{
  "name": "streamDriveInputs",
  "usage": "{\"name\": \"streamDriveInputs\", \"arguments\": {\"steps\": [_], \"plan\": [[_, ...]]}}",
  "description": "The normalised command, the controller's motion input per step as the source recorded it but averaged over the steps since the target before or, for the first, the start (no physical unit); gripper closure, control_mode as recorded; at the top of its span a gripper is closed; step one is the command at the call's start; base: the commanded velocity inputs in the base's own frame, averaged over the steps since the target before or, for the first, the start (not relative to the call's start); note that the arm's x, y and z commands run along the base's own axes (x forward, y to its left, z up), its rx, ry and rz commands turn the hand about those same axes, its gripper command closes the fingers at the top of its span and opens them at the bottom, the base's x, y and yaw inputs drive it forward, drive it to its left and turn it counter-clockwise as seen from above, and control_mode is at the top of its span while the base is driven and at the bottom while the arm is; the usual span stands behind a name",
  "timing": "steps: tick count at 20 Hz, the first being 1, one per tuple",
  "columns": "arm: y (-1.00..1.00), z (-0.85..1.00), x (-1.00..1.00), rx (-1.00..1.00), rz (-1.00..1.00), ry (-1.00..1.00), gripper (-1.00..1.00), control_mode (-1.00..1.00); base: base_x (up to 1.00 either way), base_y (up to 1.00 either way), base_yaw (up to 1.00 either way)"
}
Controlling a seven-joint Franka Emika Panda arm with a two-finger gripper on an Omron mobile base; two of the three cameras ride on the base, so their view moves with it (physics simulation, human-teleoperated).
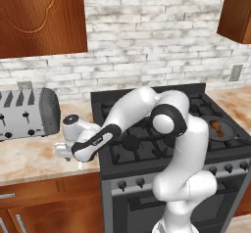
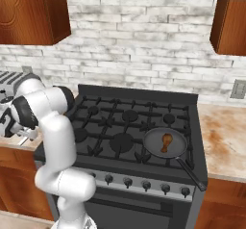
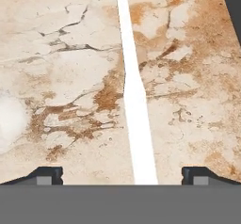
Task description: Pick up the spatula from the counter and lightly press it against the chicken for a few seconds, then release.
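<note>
The spatula lies flat on the marbled counter, its long white handle running up the hand view to a dark head at the top edge. My gripper is open, with one fingertip on each side of the handle's near end and well apart from it. In the left base view the gripper hangs low over the counter, just left of the stove. The chicken is a browned drumstick in the dark frying pan on the stove's front right burner, far from the gripper.
A silver toaster stands on the counter behind and left of the gripper. The black stove begins right beside the hand. The pan's handle sticks out over the stove's front edge. More counter lies to the right of the stove.
</note>
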Motion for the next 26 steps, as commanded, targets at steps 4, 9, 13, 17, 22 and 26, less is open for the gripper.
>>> {"name": "streamDriveInputs", "arguments": {"steps": [4,9,13,17,22,26], "plan": [[0.09,-0.09,0.07,-0.04,-0.03,0.02,1.00,-1.00,0.00,0.00,0.00],[-0.02,-0.03,0.00,-0.02,-0.02,0.00,1.00,-1.00,0.00,0.00,0.00],[-0.11,-0.01,-0.01,-0.02,0.00,0.00,1.00,-1.00,0.00,0.00,0.00],[-0.19,0.07,-0.22,-0.02,0.00,-0.06,1.00,-1.00,0.00,0.00,0.00],[-0.32,0.37,-0.39,0.00,-0.01,-0.17,1.00,-1.00,0.00,0.00,0.00],[-0.49,0.50,-0.46,0.00,0.00,-0.19,1.00,-1.00,0.00,0.00,0.00]]}}
